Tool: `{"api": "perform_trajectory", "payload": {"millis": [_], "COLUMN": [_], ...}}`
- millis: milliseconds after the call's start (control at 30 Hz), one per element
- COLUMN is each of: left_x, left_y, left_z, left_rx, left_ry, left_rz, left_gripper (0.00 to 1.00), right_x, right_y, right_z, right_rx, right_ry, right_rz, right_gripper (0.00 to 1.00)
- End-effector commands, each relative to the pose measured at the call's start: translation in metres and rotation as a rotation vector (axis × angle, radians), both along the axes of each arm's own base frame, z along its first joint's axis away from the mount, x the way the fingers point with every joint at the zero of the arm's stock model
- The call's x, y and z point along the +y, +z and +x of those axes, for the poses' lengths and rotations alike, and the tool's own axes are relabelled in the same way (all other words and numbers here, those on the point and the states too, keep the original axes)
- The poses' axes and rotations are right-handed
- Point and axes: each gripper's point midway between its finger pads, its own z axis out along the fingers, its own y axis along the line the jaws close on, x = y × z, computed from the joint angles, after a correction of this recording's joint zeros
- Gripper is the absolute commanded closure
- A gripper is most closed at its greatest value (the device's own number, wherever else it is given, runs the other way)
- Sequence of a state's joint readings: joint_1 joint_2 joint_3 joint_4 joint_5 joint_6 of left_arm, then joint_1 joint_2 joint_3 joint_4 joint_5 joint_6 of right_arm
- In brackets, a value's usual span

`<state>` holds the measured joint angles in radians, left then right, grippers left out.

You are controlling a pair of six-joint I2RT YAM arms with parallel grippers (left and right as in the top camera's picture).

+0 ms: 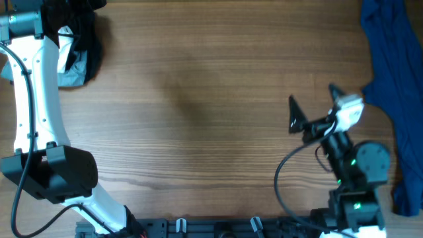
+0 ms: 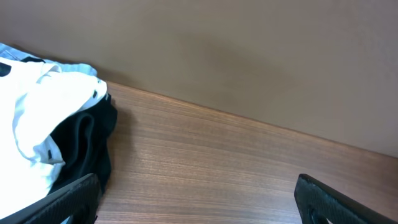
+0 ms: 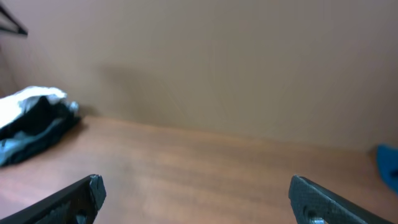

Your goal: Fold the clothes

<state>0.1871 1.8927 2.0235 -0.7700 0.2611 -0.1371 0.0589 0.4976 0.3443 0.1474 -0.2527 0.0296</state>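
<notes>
The white T-shirt [image 2: 31, 118] sits in the far left corner of the surface [image 1: 198, 99]. It's all crumpled, bunched on top of a black garment [image 2: 87, 146], with a pale grey-blue garment [image 1: 69, 76] in the same pile. We see the left gripper [image 2: 198, 186] released, spread wide, with the shirt just ahead of its left finger. The right gripper [image 1: 312, 96] is spread wide too, well apart from the pile, nearer a dark blue garment [image 1: 390, 73].

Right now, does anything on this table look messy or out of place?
Yes. The white T-shirt lies crumpled in a heap with a black garment in the far left corner of the table, and a dark blue garment sprawls wrinkled along the right edge. Nothing looks spilled or broken.
</notes>
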Motion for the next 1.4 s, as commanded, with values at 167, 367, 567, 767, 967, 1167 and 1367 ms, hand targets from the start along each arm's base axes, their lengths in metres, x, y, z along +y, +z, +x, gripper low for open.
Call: {"api": "perform_trajectory", "payload": {"millis": [167, 367, 567, 767, 967, 1167, 1367], "left_x": [-0.001, -0.001, -0.001, -0.001, -0.001, -0.001, -0.006], "left_y": [-0.003, -0.003, -0.003, -0.003, -0.003, -0.003, 0.012], "left_z": [0.002, 0.002, 0.002, 0.002, 0.002, 0.002, -0.004], "left_rx": [0.006, 0.006, 0.006, 0.006, 0.006, 0.006, -0.023], "left_ry": [-0.004, -0.004, -0.004, -0.004, -0.004, -0.004, -0.013], "left_rz": [-0.017, -0.017, -0.017, -0.017, -0.017, -0.017, -0.011], "left_gripper": [0.00, 0.00, 0.00, 0.00, 0.00, 0.00, 0.00], "right_x": [-0.003, -0.004, -0.004, -0.004, -0.004, -0.004, -0.004], "right_y": [-0.054, -0.072, -0.080, -0.081, -0.081, -0.081, -0.081], "right_z": [-0.034, -0.038, -0.038, -0.038, -0.038, -0.038, -0.038], "right_rx": [-0.111, -0.058, -0.024, -0.022, -0.022, -0.022, -0.022], "right_ry": [-0.014, -0.014, -0.014, -0.014, -0.014, -0.014, -0.014], "right_rz": [0.016, 0.012, 0.009, 0.008, 0.008, 0.008, 0.008], "right_gripper": [0.00, 0.00, 0.00, 0.00, 0.00, 0.00, 0.00]}}
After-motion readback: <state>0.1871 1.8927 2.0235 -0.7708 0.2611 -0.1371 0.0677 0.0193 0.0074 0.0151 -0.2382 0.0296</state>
